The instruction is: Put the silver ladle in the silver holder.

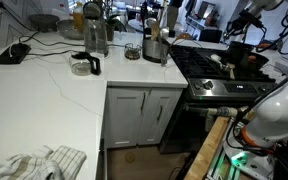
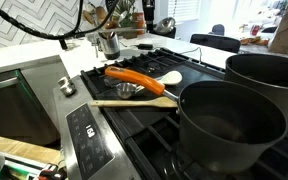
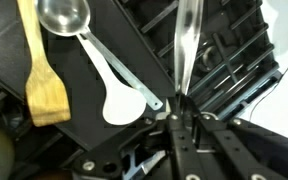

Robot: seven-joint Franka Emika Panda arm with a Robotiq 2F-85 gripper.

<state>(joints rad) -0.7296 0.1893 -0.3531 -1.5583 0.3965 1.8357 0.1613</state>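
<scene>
We see the shiny silver ladle (image 3: pixel 66 16) lying between a flat wooden spatula (image 3: pixel 40 78) and a smooth white spoon (image 3: pixel 119 98); the gripper (image 3: pixel 179 112) is clenched on something

Down at four o'clock in an exterior view sits the arm's white shell (image 1: pixel 280 105): fat, rounded, smooth and glossy, with a darker seam between its segments. A green glow (image 1: pixel 234 158) shines just beneath it. On the wrist view, at six o'clock, the gripper (image 3: pixel 179 110) is mostly black: angular linkage bars, small pinned joints and matte metal.
</scene>
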